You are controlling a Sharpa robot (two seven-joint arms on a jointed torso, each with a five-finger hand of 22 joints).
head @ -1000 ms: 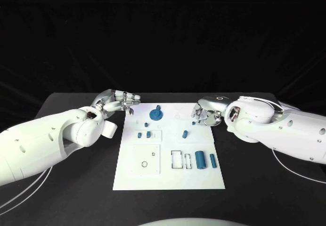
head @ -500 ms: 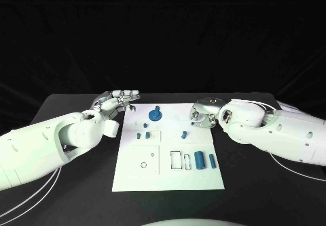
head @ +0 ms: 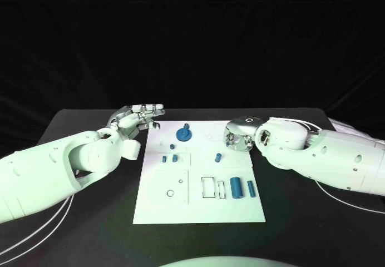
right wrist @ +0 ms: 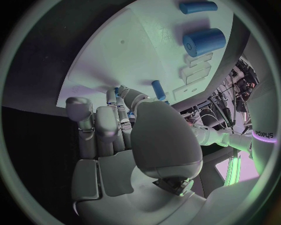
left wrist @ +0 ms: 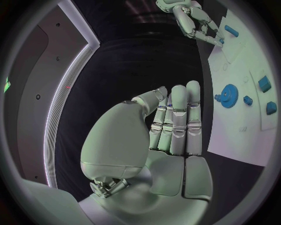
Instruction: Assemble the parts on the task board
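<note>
the flat white rectangular task board (head: 201,206) lay in the middle of the black table (head: 72,222), long side running away from the robot. near its far edge sat a round blue toothed gear (head: 184,134), seen as well from the left wrist (left wrist: 228,95). closer in were two small blue blocks (head: 169,159) side by side, and to their right a short blue peg (head: 217,158). nearer the robot, on the board's right half, a thick blue cylinder (head: 236,187) lay beside a thin blue rod (head: 250,188), both lengthwise; the right wrist view showed the same cylinder (right wrist: 203,42) and rod (right wrist: 198,7).

the left hand (head: 138,119) hovered over the table just off the board's far left corner, its fingers (left wrist: 175,117) straight and close together, holding nothing. the right hand (head: 237,136) was over the board's far right part, palm down, fingers (right wrist: 96,124) curled inward. something small and blue showed between thumb and fingers, but i could not tell whether it was gripped or simply lay beyond the hand.
</note>
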